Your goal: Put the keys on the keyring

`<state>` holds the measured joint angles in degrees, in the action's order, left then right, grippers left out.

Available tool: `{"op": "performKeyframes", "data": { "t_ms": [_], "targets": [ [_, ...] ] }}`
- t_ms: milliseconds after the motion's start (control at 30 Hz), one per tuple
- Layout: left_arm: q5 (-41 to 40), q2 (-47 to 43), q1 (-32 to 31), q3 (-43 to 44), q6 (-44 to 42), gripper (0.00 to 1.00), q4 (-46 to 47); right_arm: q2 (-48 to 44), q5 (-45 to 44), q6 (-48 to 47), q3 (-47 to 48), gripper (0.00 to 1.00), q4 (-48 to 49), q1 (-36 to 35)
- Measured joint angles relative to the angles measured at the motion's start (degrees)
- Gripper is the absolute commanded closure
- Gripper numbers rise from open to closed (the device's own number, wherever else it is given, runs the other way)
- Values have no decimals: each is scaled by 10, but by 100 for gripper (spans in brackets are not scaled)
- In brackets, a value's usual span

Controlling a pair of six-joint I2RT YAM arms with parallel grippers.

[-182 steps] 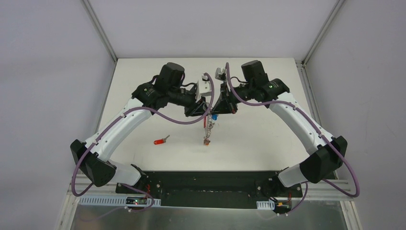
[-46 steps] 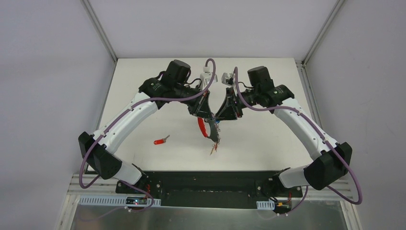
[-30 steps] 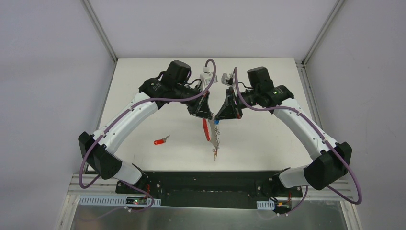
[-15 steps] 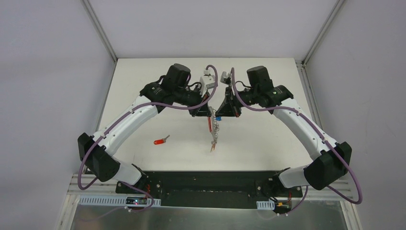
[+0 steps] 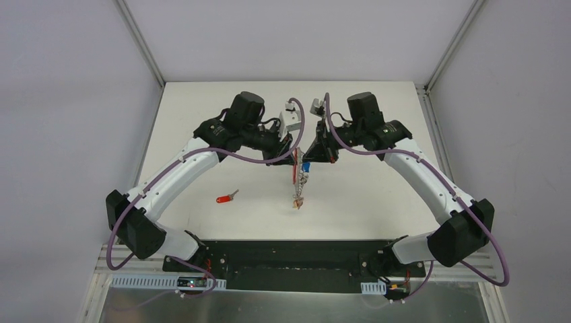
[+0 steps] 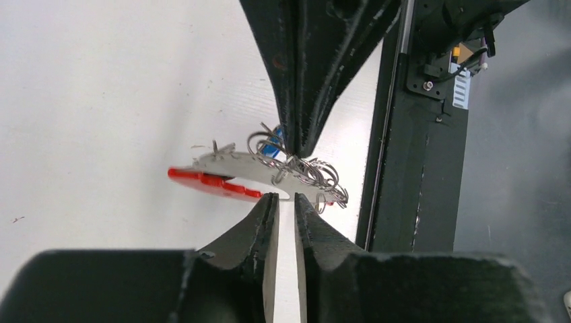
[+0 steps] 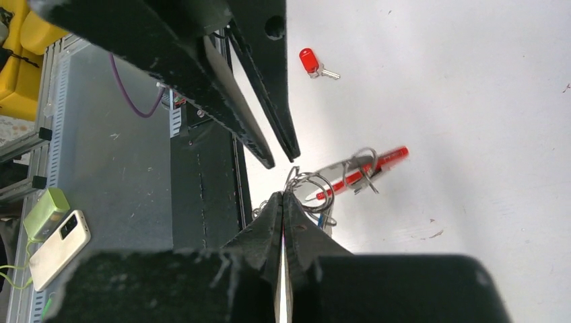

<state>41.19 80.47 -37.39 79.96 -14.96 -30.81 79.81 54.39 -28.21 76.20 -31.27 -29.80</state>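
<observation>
Letting go with my left gripper (image 6: 285,199), I am parting it a crack around nothing, where a few seconds ago it was shut by the red band (image 6: 212,183). My right gripper (image 7: 283,195) is clenching the one keyring (image 5: 299,183) by its metal loops, so it is dangling over the table (image 5: 363,202) from that side alone. That is freeing my left for a new hold on the keyring, with the single loose red-headed key (image 5: 227,197) lying at eight o'clock from it. One blue head (image 6: 271,145) is showing; any others are probably hiding in the tangle.
</observation>
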Motion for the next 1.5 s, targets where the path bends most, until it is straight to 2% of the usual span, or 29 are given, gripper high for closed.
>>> {"op": "performKeyframes", "data": {
  "t_ms": [300,700,1033,1300,1500],
  "targets": [
    [22,-11,0,-1,-60,70,-27,0,1,22,-10,100,19,6],
    [-14,-8,0,-1,-118,67,-16,0,26,27,-12,100,26,7],
    [30,22,0,2,-160,67,-10,5,61,27,-26,100,28,10],
    [80,35,0,2,-156,76,7,5,66,27,-30,100,30,13],
    [92,35,0,2,-143,96,24,5,68,27,-30,100,32,15]
  ]
}}
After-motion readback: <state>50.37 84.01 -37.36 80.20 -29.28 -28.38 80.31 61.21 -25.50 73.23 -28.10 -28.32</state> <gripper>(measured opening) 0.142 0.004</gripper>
